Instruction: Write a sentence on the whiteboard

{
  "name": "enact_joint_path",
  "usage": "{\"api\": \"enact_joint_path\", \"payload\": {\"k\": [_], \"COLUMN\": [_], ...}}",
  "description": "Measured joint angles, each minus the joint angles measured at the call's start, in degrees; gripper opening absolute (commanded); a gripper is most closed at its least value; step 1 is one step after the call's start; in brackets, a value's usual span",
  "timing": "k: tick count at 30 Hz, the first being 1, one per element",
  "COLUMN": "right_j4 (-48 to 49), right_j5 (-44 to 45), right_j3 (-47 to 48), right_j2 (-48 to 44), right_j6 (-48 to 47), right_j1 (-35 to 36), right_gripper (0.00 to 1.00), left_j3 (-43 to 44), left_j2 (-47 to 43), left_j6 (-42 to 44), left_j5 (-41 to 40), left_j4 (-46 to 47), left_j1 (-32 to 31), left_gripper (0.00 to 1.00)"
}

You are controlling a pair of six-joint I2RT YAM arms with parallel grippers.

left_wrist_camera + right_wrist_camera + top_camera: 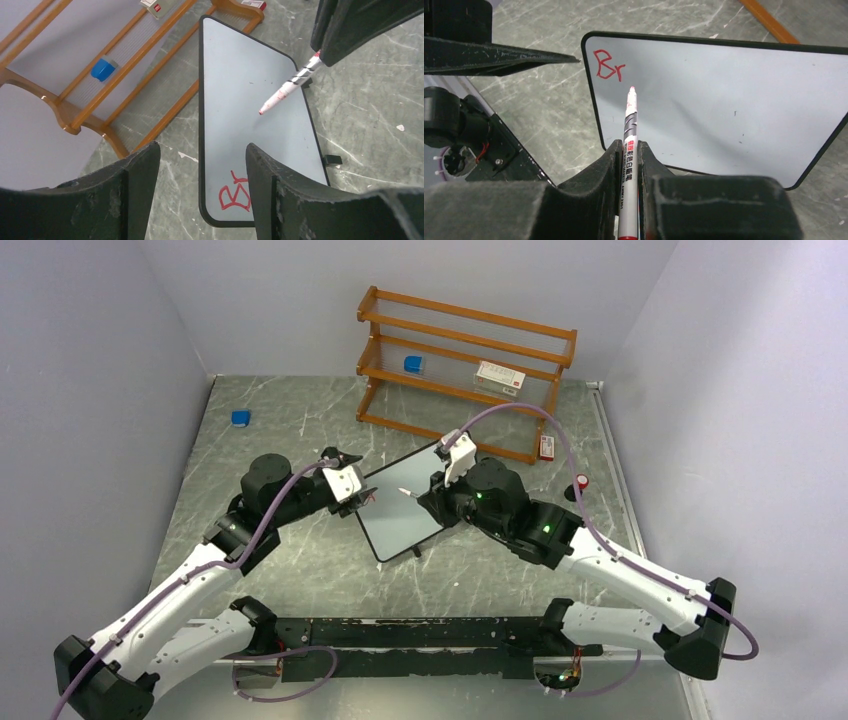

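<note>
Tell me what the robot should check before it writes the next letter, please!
1. Marker clamped in the right tool: ok.
2. Marker's red tip bare and pointing at the board: ok.
3. Tip touching the whiteboard: not ok, it is above the board.
4. Blank room after the red "Br": ok.
5. Left tool steadying the whiteboard: not ok, it stands open, gripping nothing.

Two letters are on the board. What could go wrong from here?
The left fingers stand open at the corner of the whiteboard, not clamping it, so marker pressure may slide the board. The right fingers hold the red marker far behind its tip; it could pivot. A left finger beside the "Br" might smear it.
</note>
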Motion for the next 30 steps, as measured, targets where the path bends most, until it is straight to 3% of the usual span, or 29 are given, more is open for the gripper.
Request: {"api": "enact_joint_path", "payload": {"k": [9,20,30], "right_j4": [3.7,5.2,6.8], "right_j5": [1.8,12.2,15.8], "right_j3": [-1.2,-2.2,-3.3], "right_j2": [-1.5,0.9,1.8], "right_j6": [-0.2,-1.3,-1.6], "right_j1": [1.0,9.6,11.3], "right_gripper": [0.00,0.00,0.00], "left_j3": [-0.5,5.8,6.0], "left_j2": [-2.1,9.5,7.3], "left_j6": [-3.3,-16.0,-18.2], "left_j5": [-0.2,-0.3,0.2], "left_j4": [0.2,-2.7,-3.9], "left_j1": [0.6,5.9,6.4], "left_gripper": [0.75,0.74,0.72]}}
